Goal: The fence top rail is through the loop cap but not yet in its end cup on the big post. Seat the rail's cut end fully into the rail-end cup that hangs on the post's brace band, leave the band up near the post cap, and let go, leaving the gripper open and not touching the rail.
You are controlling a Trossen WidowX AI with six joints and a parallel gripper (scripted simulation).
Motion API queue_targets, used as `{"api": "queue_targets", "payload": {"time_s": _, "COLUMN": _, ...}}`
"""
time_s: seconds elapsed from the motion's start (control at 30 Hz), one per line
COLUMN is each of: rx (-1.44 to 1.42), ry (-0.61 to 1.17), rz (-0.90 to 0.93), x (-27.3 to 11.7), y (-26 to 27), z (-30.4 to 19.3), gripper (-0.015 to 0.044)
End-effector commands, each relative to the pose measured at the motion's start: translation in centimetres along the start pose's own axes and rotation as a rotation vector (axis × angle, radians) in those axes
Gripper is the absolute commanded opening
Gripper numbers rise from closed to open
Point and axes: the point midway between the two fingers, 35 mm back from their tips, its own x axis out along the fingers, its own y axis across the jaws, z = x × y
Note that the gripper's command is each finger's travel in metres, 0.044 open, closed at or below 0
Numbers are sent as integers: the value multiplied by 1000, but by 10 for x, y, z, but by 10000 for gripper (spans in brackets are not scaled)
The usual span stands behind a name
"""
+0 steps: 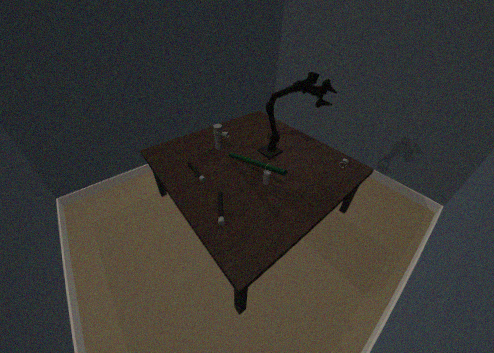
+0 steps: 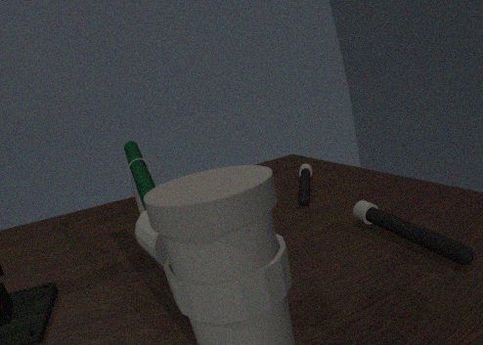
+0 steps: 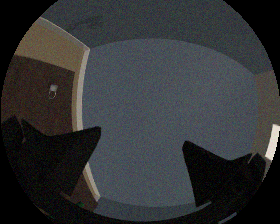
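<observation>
The green rail lies slanted over the table and passes through the loop cap on the small white post. The big white post stands at the table's back left with its brace band just under the post cap. The rail-end cup hangs on the band. In the top view the rail's near end stands a little apart from the cup. My gripper is open and empty, high above the table's back right side, far from the rail.
Two dark rods with white end caps lie on the brown table. A small white fitting sits near the right edge. The arm's base stands behind the rail.
</observation>
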Motion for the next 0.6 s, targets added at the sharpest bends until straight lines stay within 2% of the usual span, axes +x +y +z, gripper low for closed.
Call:
{"api": "queue_targets", "payload": {"time_s": 0.0, "rx": 119, "ry": 178, "rz": 15, "x": 19, "y": 1, "z": -67, "gripper": 440}}
{"api": "queue_targets", "payload": {"time_s": 0.27, "rx": 397, "ry": 529, "rz": 5, "x": 21, "y": 10, "z": -201, "gripper": 440}}
{"api": "queue_targets", "payload": {"time_s": 0.57, "rx": 685, "ry": 893, "rz": -59, "x": -37, "y": 35, "z": -331, "gripper": 440}}
